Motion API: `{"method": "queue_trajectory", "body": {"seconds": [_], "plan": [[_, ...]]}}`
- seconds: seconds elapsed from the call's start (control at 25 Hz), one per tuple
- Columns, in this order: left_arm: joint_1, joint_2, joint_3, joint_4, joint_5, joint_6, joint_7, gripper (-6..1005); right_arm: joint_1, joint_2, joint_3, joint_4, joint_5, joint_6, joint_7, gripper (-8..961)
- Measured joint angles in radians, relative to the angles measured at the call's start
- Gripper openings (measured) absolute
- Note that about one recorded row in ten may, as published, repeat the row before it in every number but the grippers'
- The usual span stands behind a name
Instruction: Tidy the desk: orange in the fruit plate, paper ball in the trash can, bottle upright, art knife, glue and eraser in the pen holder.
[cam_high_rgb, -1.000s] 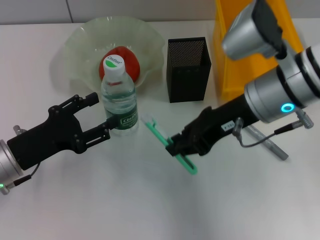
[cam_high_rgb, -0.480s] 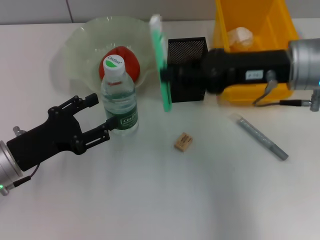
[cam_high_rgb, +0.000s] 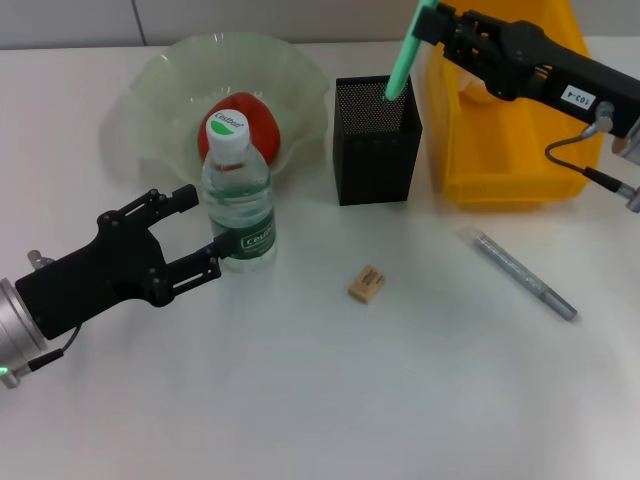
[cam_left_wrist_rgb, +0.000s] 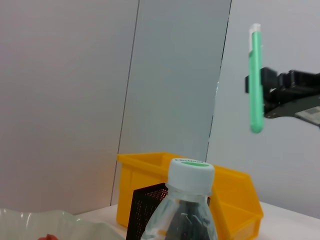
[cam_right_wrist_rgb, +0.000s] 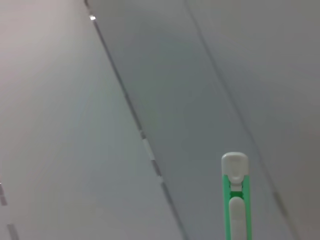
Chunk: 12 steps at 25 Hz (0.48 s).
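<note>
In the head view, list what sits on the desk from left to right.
Left gripper → bottle → pen holder → glue stick. The plate, orange, eraser, art knife and bin overlap these in order, so they are left out.

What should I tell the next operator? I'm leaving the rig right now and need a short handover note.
Right gripper holds the green art knife upright over the pen holder, not yet released.
Left gripper is open beside the upright bottle.
Done: orange in the fruit plate, paper ball in the yellow trash can, bottle standing.
Left: drop the knife in, then the eraser and the grey glue still on the desk.
</note>
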<state>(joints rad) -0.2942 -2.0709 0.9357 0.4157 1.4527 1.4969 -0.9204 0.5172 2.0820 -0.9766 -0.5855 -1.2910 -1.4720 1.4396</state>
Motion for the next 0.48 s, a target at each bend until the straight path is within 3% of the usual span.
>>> {"method": "queue_trajectory", "body": {"seconds": [0.28,0.48], "plan": [[-0.002,0.0,0.0,0.0,0.0,-0.001,0.0,795,0.007,0.003,-0.012,0.028,0.002,0.145,-0.101,182],[-0.002,0.0,0.0,0.0,0.0,-0.002,0.0,795,0.04,0.003,-0.012,0.084,0.003,0.168,-0.181,182]]}}
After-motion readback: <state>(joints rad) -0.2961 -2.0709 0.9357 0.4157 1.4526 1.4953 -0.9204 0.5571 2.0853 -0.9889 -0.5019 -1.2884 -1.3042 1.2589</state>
